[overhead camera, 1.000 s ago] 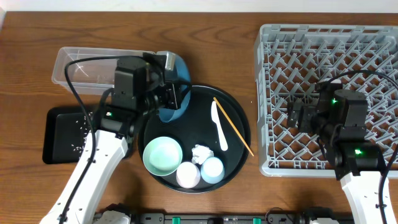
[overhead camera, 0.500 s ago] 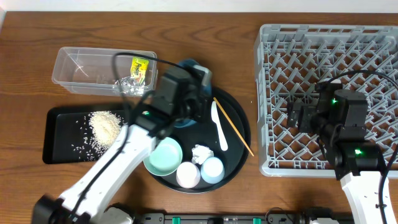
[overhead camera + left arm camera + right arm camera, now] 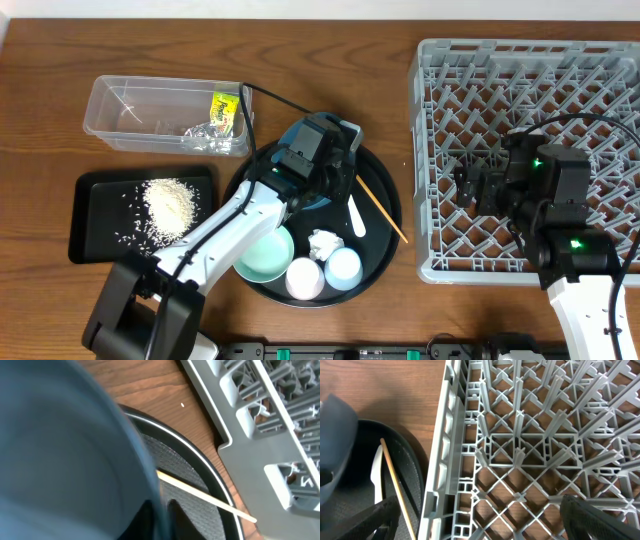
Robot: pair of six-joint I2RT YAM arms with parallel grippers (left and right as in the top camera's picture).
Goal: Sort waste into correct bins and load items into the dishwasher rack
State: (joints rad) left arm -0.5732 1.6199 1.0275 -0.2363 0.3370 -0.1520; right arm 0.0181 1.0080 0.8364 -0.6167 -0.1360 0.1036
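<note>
My left gripper (image 3: 322, 150) is shut on the rim of the wide dark-blue bowl (image 3: 300, 197) and holds it tilted over the large round black tray (image 3: 385, 250). In the left wrist view the bowl (image 3: 60, 450) fills the left side, with the jaws (image 3: 162, 520) clamped on its edge. My right gripper (image 3: 480, 185) hangs open and empty over the grey dishwasher rack (image 3: 520, 60); its fingers (image 3: 485, 525) are spread wide. The rice (image 3: 170, 205) lies in the black rectangular tray (image 3: 95, 240). The yellow-green packet (image 3: 226, 107) and clear wrapper (image 3: 205, 133) are in the clear tub (image 3: 110, 110).
On the round tray are the mint-green bowl (image 3: 262, 250), pink cup (image 3: 305, 280), light-blue cup (image 3: 343, 268), white tissue (image 3: 322, 244), white spoon (image 3: 357, 217) and a wooden chopstick (image 3: 380, 210). The chopstick's tip overhangs the tray rim towards the rack.
My left arm swung right from over the tub and black tray, carrying the dark-blue bowl to the round tray. A rice pile now shows on the black tray. The right arm barely moved.
</note>
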